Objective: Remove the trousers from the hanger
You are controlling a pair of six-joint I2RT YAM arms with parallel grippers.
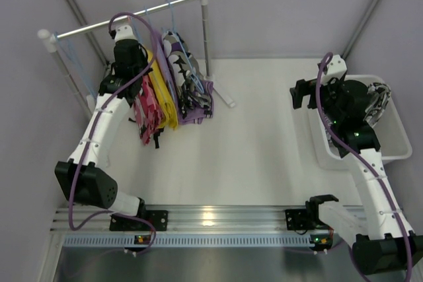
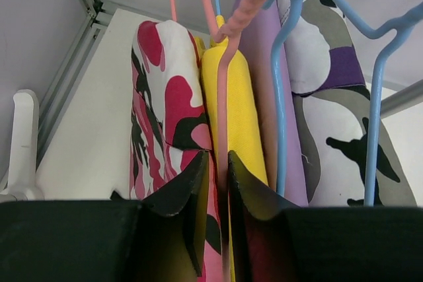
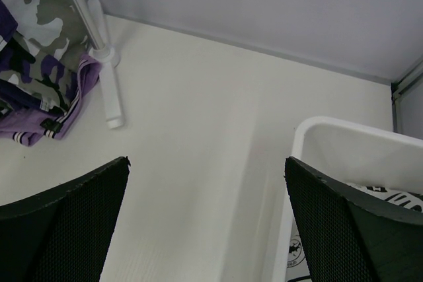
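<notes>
Several trousers hang on hangers from the rack rail (image 1: 119, 23): red-pink blotched trousers (image 2: 162, 110), yellow trousers (image 2: 248, 123), purple trousers (image 2: 261, 64) and grey-white-black print trousers (image 2: 337, 97). In the top view they show as red-pink (image 1: 145, 113), yellow (image 1: 163, 94) and purple (image 1: 196, 107). My left gripper (image 2: 218, 156) is up at the rack (image 1: 131, 69), its jaws part open around the pink hanger (image 2: 223, 97) between the red-pink and yellow trousers. My right gripper (image 3: 206, 160) is wide open and empty, held over the table by the white bin (image 1: 301, 94).
A white bin (image 1: 396, 138) at the right holds black-and-white spotted cloth (image 1: 378, 100); its rim shows in the right wrist view (image 3: 344, 130). The rack's white post and foot (image 3: 109, 90) stand behind the trousers. Blue hangers (image 2: 377, 64) crowd the rail.
</notes>
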